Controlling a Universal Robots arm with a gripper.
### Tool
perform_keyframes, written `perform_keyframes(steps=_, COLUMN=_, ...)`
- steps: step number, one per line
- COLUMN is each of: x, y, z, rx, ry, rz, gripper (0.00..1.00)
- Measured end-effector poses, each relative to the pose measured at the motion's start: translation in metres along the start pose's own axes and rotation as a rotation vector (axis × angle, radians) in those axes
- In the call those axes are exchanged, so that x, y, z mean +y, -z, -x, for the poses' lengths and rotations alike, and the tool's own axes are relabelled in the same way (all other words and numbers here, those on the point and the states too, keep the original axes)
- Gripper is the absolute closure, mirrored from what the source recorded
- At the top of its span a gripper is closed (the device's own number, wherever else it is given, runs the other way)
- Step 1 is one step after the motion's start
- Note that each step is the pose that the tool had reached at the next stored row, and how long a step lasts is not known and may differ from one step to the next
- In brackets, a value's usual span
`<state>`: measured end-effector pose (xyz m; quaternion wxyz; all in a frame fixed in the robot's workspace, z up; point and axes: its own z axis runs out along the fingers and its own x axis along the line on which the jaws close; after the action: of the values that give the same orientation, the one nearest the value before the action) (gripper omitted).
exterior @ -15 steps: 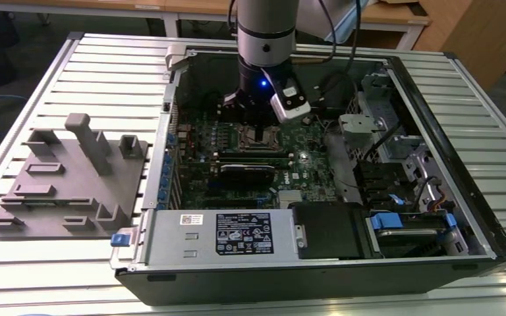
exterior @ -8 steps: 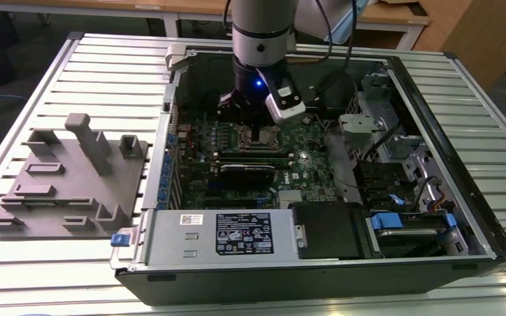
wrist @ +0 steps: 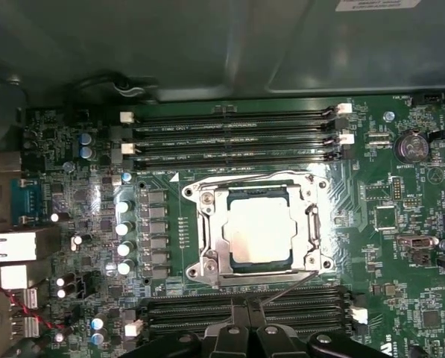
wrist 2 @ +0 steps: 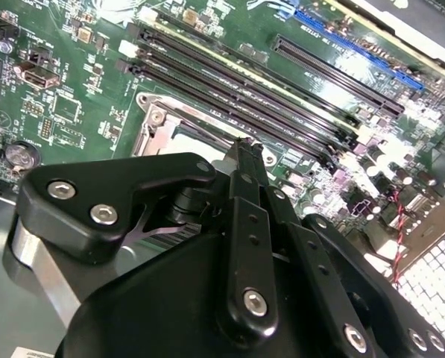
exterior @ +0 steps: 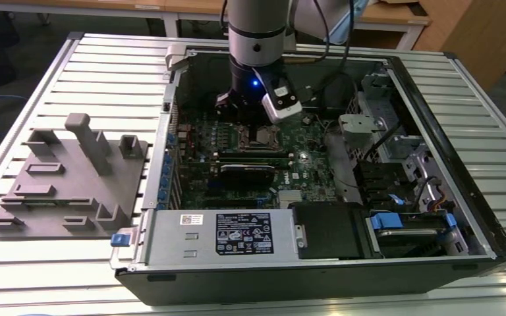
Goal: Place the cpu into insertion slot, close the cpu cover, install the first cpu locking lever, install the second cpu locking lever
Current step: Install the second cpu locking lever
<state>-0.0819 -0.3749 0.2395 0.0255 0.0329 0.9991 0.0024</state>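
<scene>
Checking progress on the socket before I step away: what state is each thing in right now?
cpu: seated flat in the insertion slot.
cpu cover: closed down around the cpu.
locking lever: thin rod along one side of the slot; latching unclear.
end effector: fingers together, poised above the slot, holding nothing visible.
computer case: side open.

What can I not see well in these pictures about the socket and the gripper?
- Gripper fingertips: in the second wrist view its own black body blocks them, so open or shut is unclear.
- Insertion slot: mostly covered by that body there.
- Cpu: too small in the exterior view; the first wrist view shows it under the cpu cover.
</scene>
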Motion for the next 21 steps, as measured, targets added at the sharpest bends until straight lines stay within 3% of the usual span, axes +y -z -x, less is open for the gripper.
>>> perform_keyframes(steps=21, x=-0.0004, y=-0.0047, z=-0.0062, rx=0.0000, ry=0.000, rz=0.0000, gripper=0.90)
